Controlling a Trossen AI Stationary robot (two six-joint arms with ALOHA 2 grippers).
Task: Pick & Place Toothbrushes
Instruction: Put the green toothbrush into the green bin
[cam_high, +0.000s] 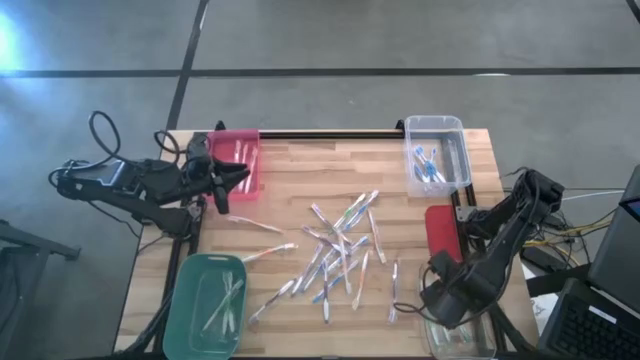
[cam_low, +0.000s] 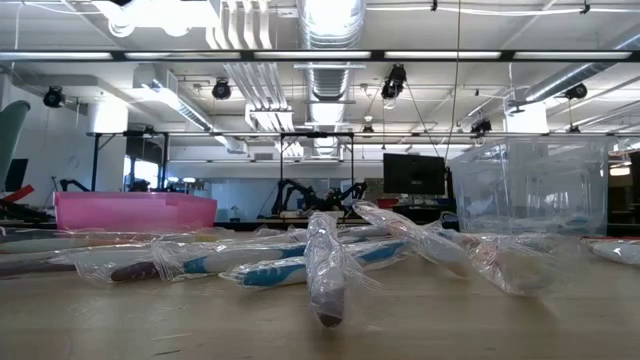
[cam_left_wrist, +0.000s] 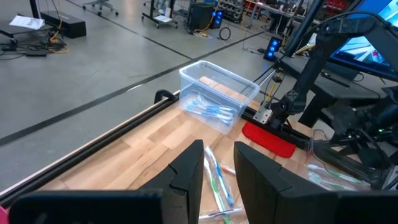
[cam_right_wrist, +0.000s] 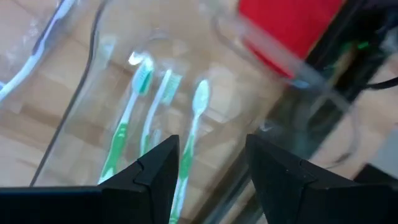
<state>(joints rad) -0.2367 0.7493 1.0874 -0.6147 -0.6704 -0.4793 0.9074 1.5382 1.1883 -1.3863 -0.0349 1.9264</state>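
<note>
Toothbrushes (cam_high: 338, 250), roughly twenty, lie scattered mid-desk (cam_high: 300, 165). Three more sit in a clear bin (cam_high: 460, 335) at five o'clock, right gripper (cam_right_wrist: 208, 163) above, jaws apart, empty. Left gripper (cam_left_wrist: 219, 163), slightly apart, empty, hovers by the pink bin (cam_high: 238, 160) at eleven o'clock.

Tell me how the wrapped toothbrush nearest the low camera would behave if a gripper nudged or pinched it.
The wrapped toothbrush lies in a loose, crinkled clear sleeve, so fingers would probably pinch film first and slip before gripping the handle. It looks thin and light, so a nudge would likely slide or spin it on the wooden table. Its neighbours in the pile overlap, so they may drag along.
</note>
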